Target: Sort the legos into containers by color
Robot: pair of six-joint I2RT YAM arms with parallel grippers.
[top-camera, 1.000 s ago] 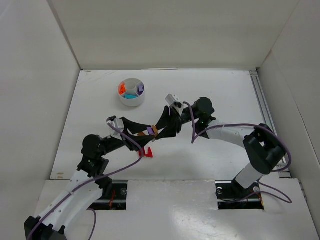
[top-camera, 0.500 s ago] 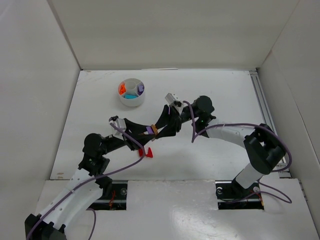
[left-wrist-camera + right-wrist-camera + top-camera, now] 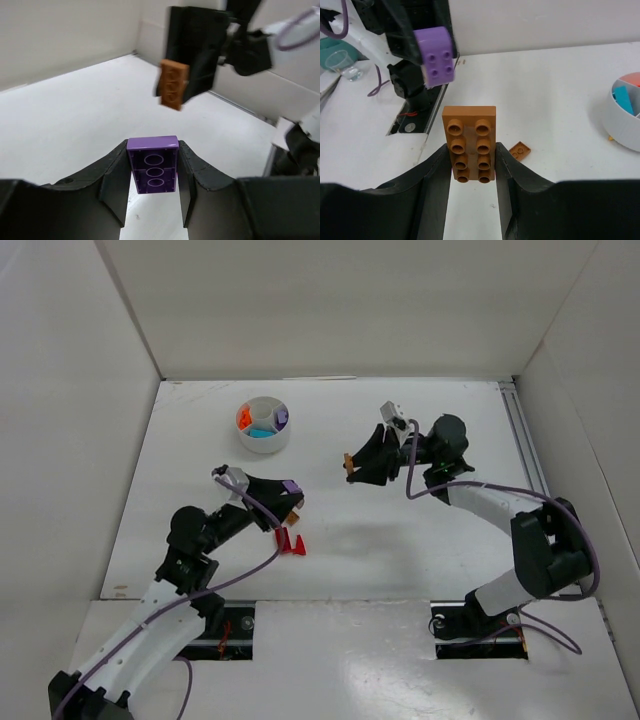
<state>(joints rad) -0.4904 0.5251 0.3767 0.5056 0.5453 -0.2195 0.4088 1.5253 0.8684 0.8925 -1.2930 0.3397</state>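
**Purple Brick and Brown Plate Held in Separate Grippers**

The left gripper (image 3: 287,495) pinches a purple brick (image 3: 152,167) by its two long sides. The brick's hollow underside, with three round tubes, faces the wrist camera. The fingers press flat on smooth moulded plastic, which should give a firm hold.

The right gripper (image 3: 358,462) pinches a thin brown plate (image 3: 470,145) by its long edges. The plate carries two rows of four round studs.

Both pieces hang above the table (image 3: 420,540), well apart, so each arm can travel alone.

The white round dish (image 3: 262,445) stands at the far left. It holds orange pieces (image 3: 243,418) in the left compartment, teal pieces (image 3: 262,432) in the near one and purple pieces (image 3: 283,418) in the right one.

Judged next step: the purple brick goes to the right compartment, and the brown plate needs its own.

A red piece (image 3: 290,543) and a small brown piece (image 3: 519,150) lie unsorted on the table.
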